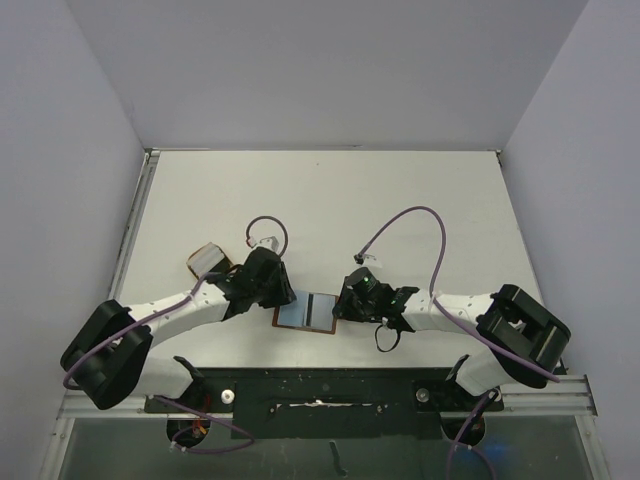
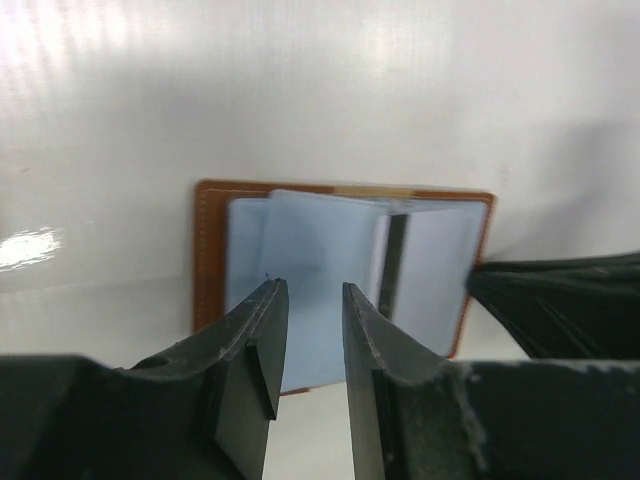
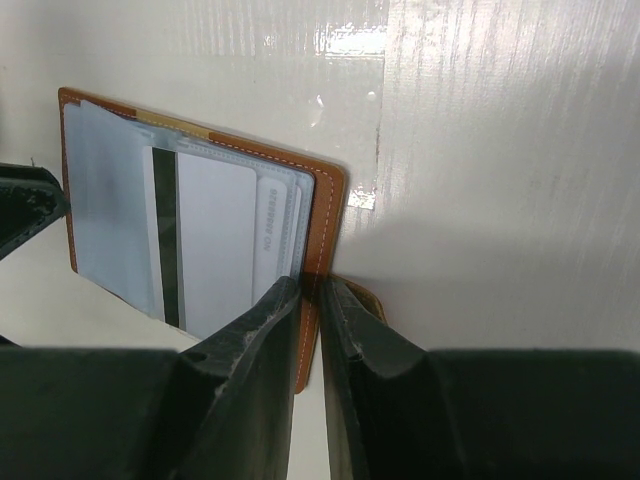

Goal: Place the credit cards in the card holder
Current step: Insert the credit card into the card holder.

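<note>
**Pinching the card holder at one edge, a card lying across its other half**

The card holder (image 1: 307, 312) lies open and flat on the white table (image 1: 330, 200), near the front edge and between the two arms. Its brown leather border frames a pale blue inside with a dark stripe down the middle.

The right claw (image 3: 311, 285) comes in low from the right. Its fingers are pressed almost together on the holder's brown right-hand edge, which runs between them, so it is pinching the holder there. A small tan tab shows just beside the right finger. In the half next to this claw lie pale layers, one with small print along its edge; whether they are cards or sleeves I cannot tell.

The left claw (image 2: 315, 290) reaches in from the left. Its fingers stand a narrow gap apart above the near edge of a pale blue credit card (image 2: 320, 270). The card rests over the holder's left half, slightly askew, with its far edge standing a little beyond the pocket. Whether the claw grips the card or only hovers at it, I cannot tell.

A tan dish (image 1: 207, 260) with something pale on it sits on the table behind the left arm, well apart from the holder.
</note>
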